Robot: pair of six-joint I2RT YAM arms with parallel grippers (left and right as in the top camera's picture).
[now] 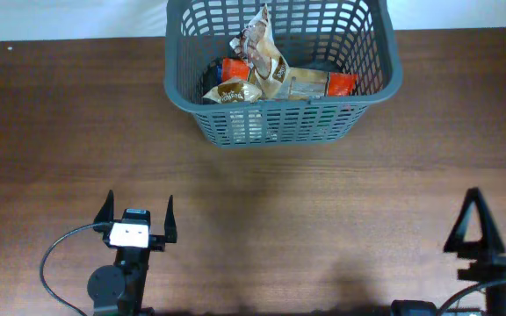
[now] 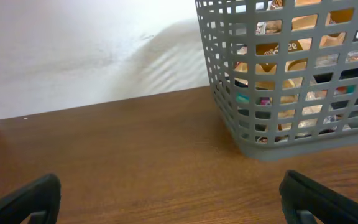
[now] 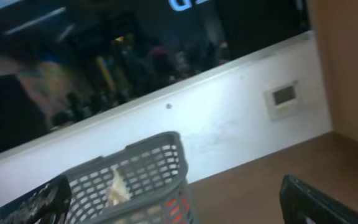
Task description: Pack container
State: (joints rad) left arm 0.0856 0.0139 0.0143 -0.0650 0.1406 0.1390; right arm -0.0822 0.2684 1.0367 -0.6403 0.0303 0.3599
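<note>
Two arms sit at the near edge of the worktop (image 1: 60, 132), one gripper on each; the left gripper (image 1: 139, 202) has its two fingers (image 2: 27, 200) spread apart with only bare wood between them; the right gripper (image 1: 502, 211), near the right border of the overhead view, likewise shows its fingers (image 3: 319, 202) apart and holding nothing; one black cable (image 1: 49, 254) loops beside the left arm.

Well beyond both grippers stands the one container (image 1: 279, 123), a dark grey slotted basket, at the far edge of the worktop and a little to the right of centre; it stands upright with its open mouth facing up; its long axis runs left to right across the worktop, one long slotted wall turned toward the arms.

Inside lie about five grocery packets, overlapping so the exact count cannot be told; a brown packet (image 1: 229, 90) and an orange packet (image 1: 234, 68) on the left, a beige packet (image 1: 265, 48) standing tall in the middle, a flat pale packet (image 1: 304, 84) beside it, and a red packet (image 1: 342, 85) on the right.

Behind the container rises a white wall (image 2: 73, 50); the right wrist view shows one small wall panel (image 3: 283, 96) on it.
</note>
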